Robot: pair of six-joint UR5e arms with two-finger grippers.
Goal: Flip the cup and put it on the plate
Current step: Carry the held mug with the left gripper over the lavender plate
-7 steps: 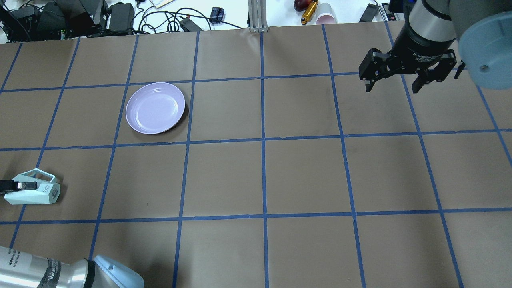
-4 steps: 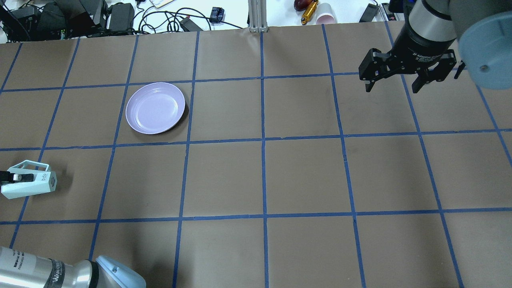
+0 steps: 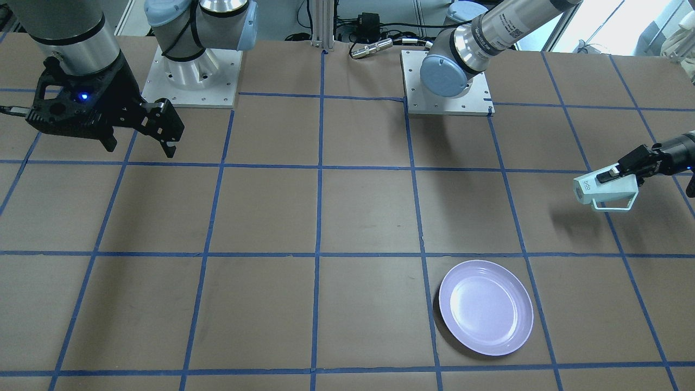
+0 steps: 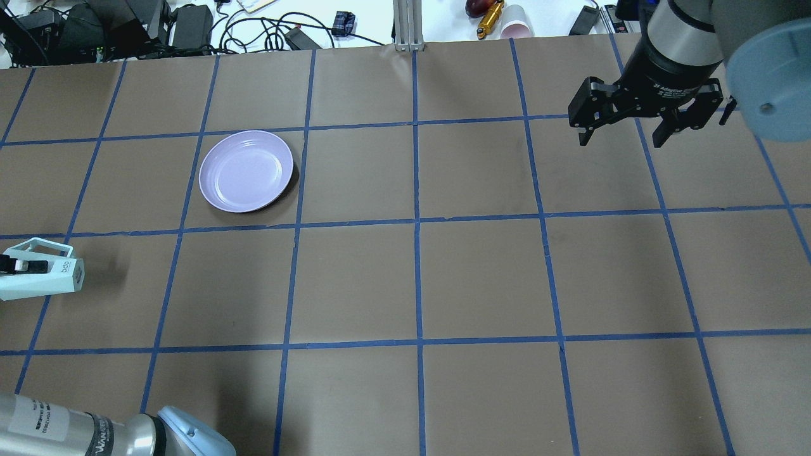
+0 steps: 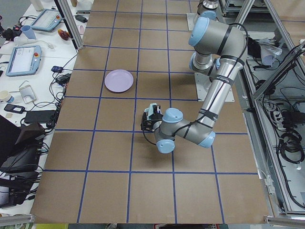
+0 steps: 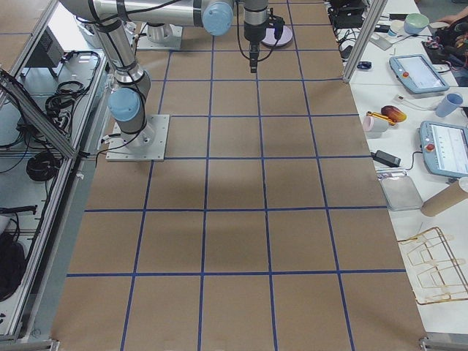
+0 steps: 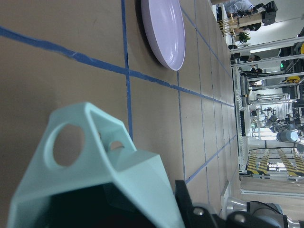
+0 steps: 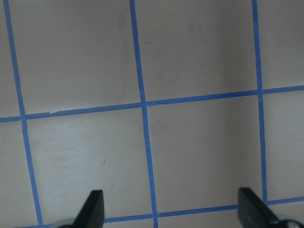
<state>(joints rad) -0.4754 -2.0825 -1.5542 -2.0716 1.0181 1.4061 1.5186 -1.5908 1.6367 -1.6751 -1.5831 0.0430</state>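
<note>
Left pincer (image 4: pixel 31 267) clamped the cup (image 4: pixel 47 286) sideways above the worktop (image 4: pixel 481 278). I judged: roll rim-up first, then carry to the plate (image 4: pixel 246 171) at two o'clock. Right pincer (image 4: pixel 621 136) gaped empty.

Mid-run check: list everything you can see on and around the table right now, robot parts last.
cup: one, pale mint green, held on its side above the table, near the robot's left edge.
plate: one, lavender, empty, on the table's left half.
table: one, brown with a blue tape grid.
paper cup: one, white with pink inside, beyond the table's far edge.
cables and adapters: several, black, beyond the far edge.
left gripper: one, black, shut on the cup's wall.
right gripper: one, black, open, empty, above the far right.
</note>
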